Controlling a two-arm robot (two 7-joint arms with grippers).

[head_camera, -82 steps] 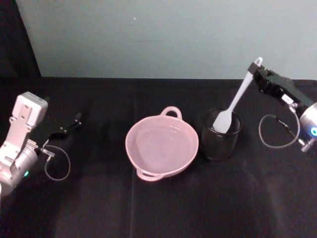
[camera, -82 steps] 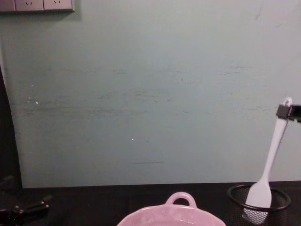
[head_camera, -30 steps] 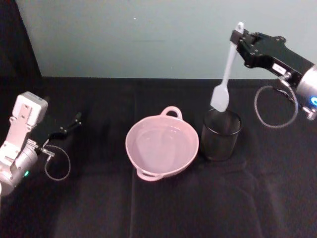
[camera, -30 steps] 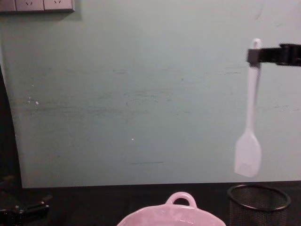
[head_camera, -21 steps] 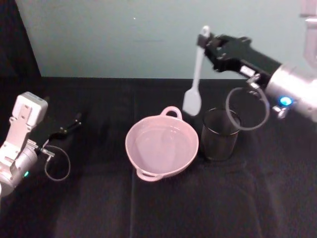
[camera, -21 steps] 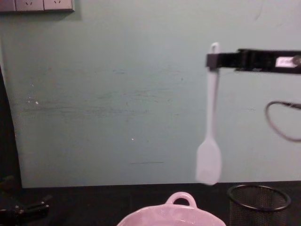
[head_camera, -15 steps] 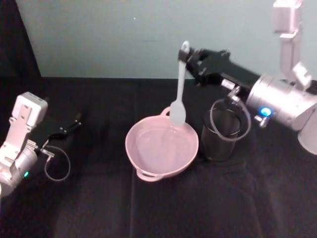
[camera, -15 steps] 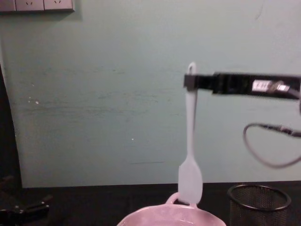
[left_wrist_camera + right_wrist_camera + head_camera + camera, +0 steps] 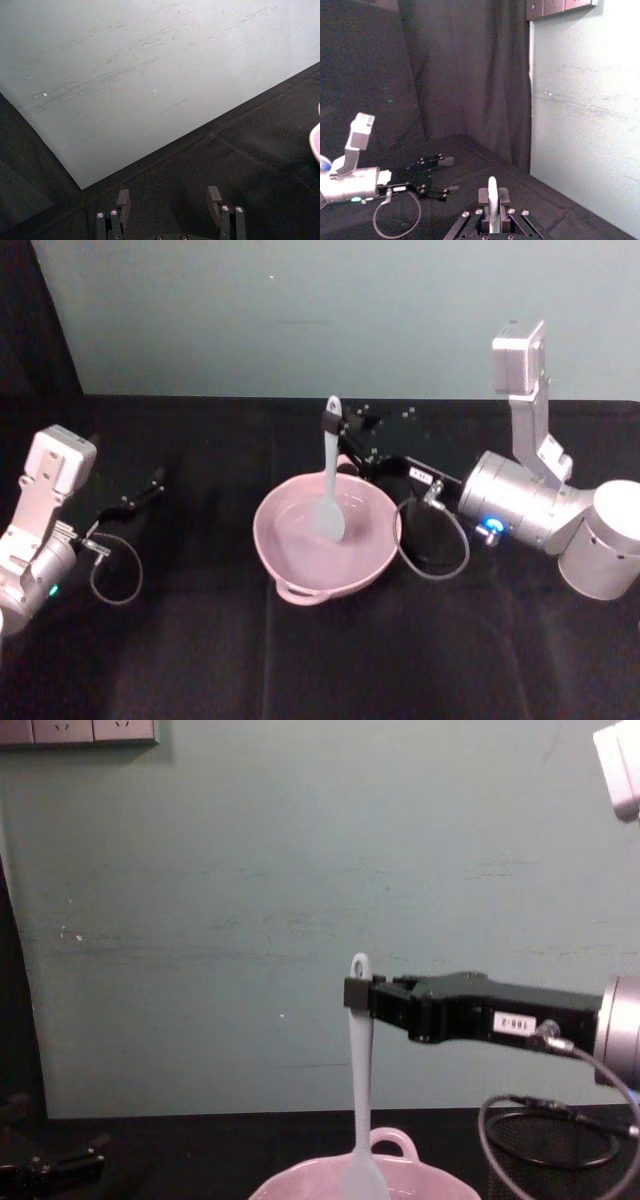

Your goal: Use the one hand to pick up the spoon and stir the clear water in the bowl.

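The head camera looks down on the table [image 9: 350, 660] from above; the chest camera looks level across it, low and near. Both share the bowl [image 9: 272, 548] and spoon [image 9: 329, 502].

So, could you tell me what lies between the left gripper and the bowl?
Just bare black tablecloth, as the head view shows, between the left gripper and the bowl.

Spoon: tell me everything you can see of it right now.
The spoon is a long, slender white utensil, plastic-looking, with a hole at the handle's end and a flat paddle head. It hangs nearly upright, head down in the pink bowl; whether it reaches the water I cannot tell. The right gripper is shut on the handle just below the hole. The left gripper sits apart, far to the left.
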